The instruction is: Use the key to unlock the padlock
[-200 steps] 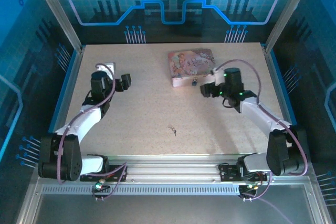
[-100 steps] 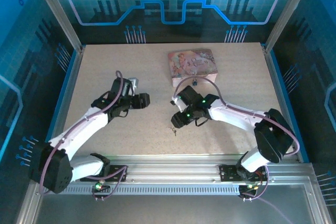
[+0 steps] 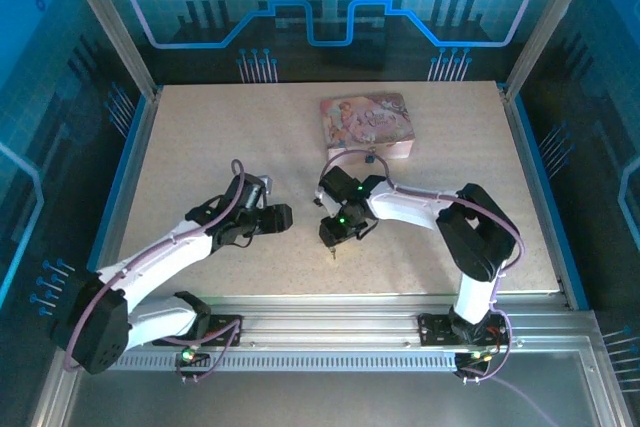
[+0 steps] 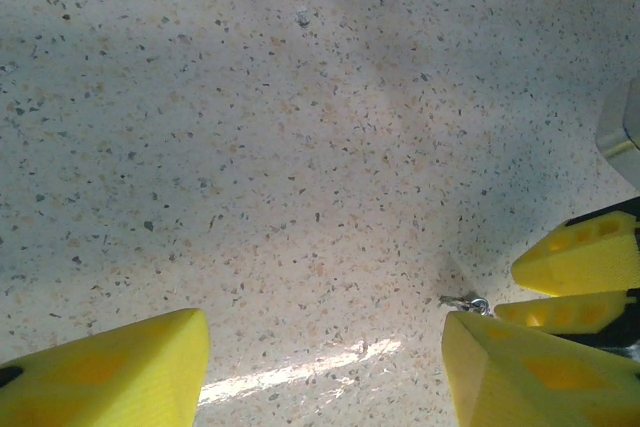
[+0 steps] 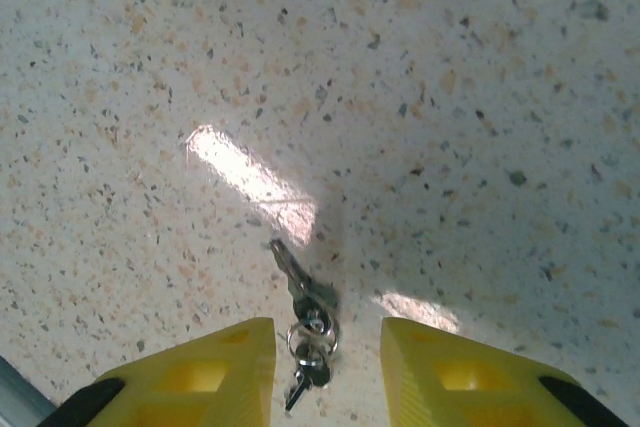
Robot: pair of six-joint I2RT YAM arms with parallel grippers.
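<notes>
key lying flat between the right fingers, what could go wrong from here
1. The key lies flat on the table on a small ring. The right gripper straddling it may pinch the ring or skid the bunch away rather than hold the blade.
2. The left gripper stands open close beside the right fingers, so the two could knock together over the key.

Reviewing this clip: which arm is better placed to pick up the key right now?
Right. The right tool hangs directly over the key, a finger on each side, jaws apart. The left tool faces bare table, with the key off to one side of its gap.
</notes>
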